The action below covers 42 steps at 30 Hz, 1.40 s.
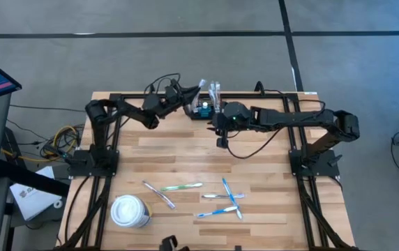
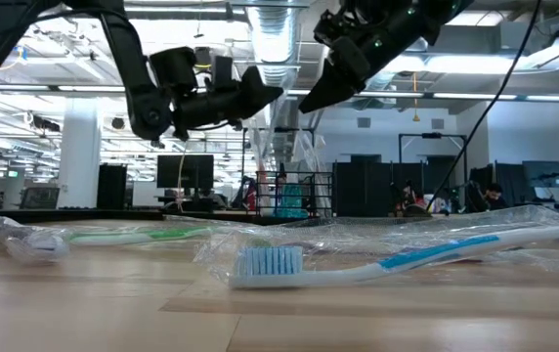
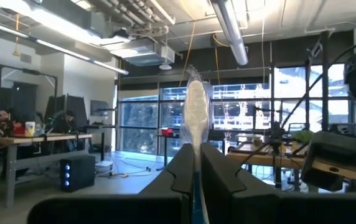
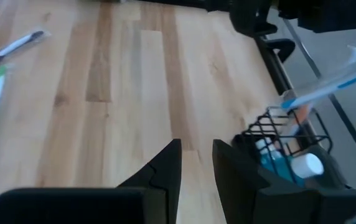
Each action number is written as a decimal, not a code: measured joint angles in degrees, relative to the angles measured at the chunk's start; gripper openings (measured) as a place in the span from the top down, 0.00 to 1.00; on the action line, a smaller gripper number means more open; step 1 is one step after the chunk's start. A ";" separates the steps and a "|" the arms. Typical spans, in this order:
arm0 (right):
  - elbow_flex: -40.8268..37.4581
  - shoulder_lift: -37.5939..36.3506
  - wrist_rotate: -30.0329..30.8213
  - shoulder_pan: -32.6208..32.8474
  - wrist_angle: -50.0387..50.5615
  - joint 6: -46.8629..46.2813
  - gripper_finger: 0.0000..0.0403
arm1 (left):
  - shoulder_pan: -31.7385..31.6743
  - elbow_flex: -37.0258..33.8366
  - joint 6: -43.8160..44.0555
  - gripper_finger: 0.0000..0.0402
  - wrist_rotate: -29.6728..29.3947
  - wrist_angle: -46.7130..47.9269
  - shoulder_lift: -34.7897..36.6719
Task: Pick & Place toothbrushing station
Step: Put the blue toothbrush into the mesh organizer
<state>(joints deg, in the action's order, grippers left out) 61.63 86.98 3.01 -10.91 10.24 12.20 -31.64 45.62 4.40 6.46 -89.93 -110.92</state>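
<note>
High view shows the toothbrushing station [image 1: 203,109] at the table's far edge, holding a wrapped toothbrush [image 1: 215,93] and a teal tube. Beside it, the left gripper [image 1: 191,96] clamps another wrapped toothbrush [image 3: 196,112]; the right gripper [image 1: 222,139] hovers nearby, jaws parted, empty.

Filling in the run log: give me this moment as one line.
left gripper: shut on wrapped toothbrush, raised | right gripper: open, empty, beside wire organiser | loose toothbrushes: on table

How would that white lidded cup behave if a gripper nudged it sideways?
The white cup stands upright near the wrapped toothbrushes, so a nudge would probably slide or tip it. It looks like paper, likely light and easily crushed.
</note>
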 joint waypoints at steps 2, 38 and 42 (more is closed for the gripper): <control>0.00 0.00 0.02 -0.74 0.00 -0.02 0.80 | -0.45 0.96 0.50 0.99 0.02 0.04 -0.89; 0.00 -0.02 -0.13 -5.80 -2.74 3.37 0.80 | -1.11 4.27 -2.79 0.99 0.51 -0.12 -4.74; 0.00 -0.02 -0.15 -5.80 -2.48 3.34 0.80 | -1.11 4.27 -2.79 0.99 0.96 -0.08 -4.76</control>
<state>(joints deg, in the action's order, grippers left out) 61.63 86.96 2.85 -16.71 7.76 15.54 -32.75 49.89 1.61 7.42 -90.02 -115.68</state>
